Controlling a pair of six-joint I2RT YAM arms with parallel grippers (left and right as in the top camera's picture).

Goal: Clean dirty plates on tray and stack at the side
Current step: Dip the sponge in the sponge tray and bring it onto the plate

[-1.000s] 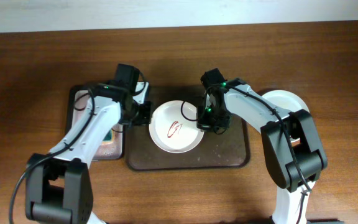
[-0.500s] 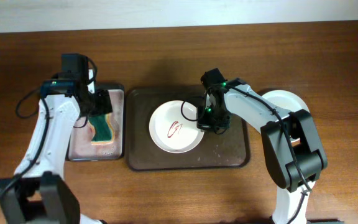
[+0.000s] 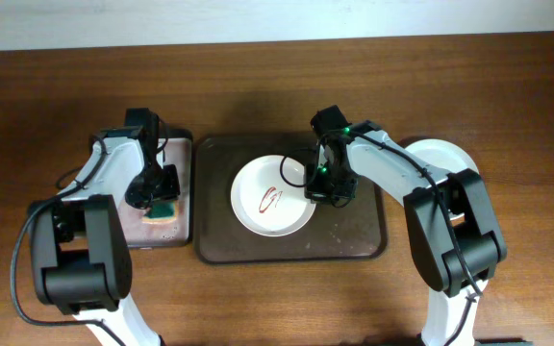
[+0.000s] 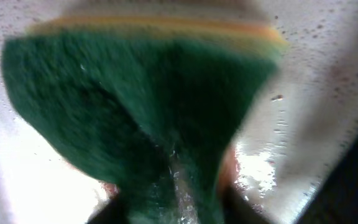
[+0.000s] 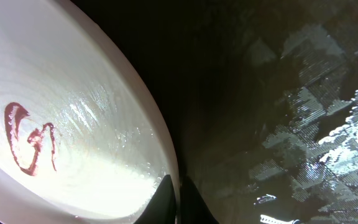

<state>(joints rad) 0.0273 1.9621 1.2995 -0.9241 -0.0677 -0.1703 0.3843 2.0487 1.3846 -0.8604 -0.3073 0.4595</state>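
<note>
One white dirty plate [image 3: 272,197] with a red sauce smear at its centre lies in the dark brown tray [image 3: 354,240]. My right gripper [image 3: 321,188] is shut on the plate's right rim; the right wrist view shows its fingers [image 5: 168,199] pinching the rim of the plate [image 5: 73,143] over the wet tray [image 5: 260,93]. My left gripper [image 3: 152,187] is down in the small black tray [image 3: 123,229], closing on a green and yellow sponge [image 3: 163,207]. The sponge [image 4: 142,93] fills the left wrist view, folded between the jaws of the left gripper [image 4: 173,208].
A white plate [image 3: 438,157] lies on the table right of the brown tray, partly under my right arm; I cannot tell whether others are under it. The small tray's wet pinkish inside [image 4: 316,93] shows beside the sponge. Brown table all around.
My left gripper left the plate's left side, swung left over the small tray and came down onto the sponge. The right gripper and the plate have not moved.
</note>
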